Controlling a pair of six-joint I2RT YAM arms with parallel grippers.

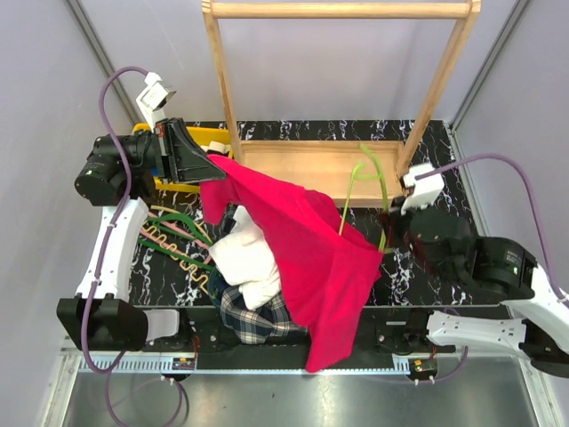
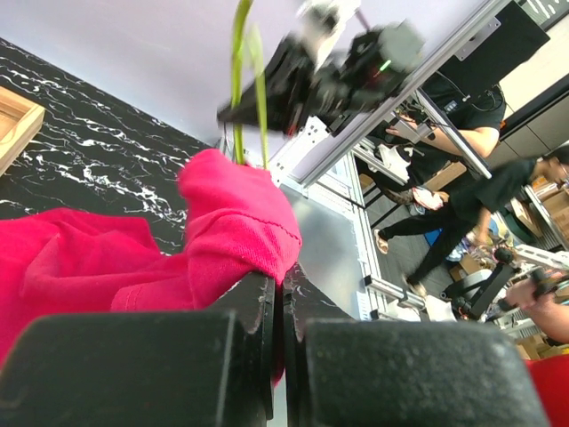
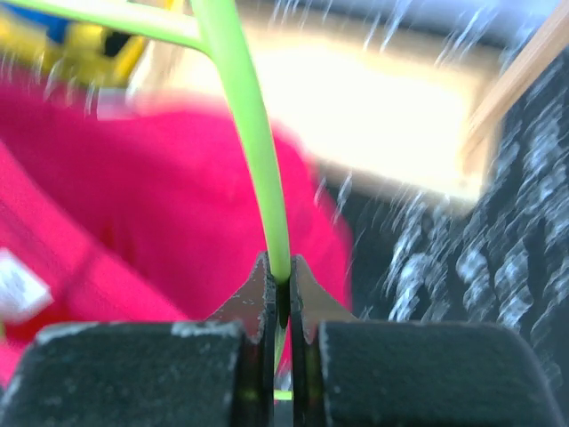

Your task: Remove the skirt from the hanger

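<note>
The red skirt [image 1: 311,258] hangs stretched between my two grippers, its lower end draped over the table's front edge. My left gripper [image 1: 212,162] is shut on the skirt's upper corner [image 2: 240,231] at the back left. My right gripper [image 1: 391,222] is shut on the light green hanger [image 1: 369,182], whose rod [image 3: 253,151] runs up from between the fingertips [image 3: 265,283]. The hanger's lower part is still in the skirt's right corner; its hook stands above the fabric.
A wooden clothes rack [image 1: 342,89] stands at the back with its base board [image 1: 320,169] behind the skirt. White [image 1: 244,258] and plaid [image 1: 253,320] garments and several coloured hangers [image 1: 173,236] lie at the left. A yellow object [image 1: 209,138] sits behind the left gripper.
</note>
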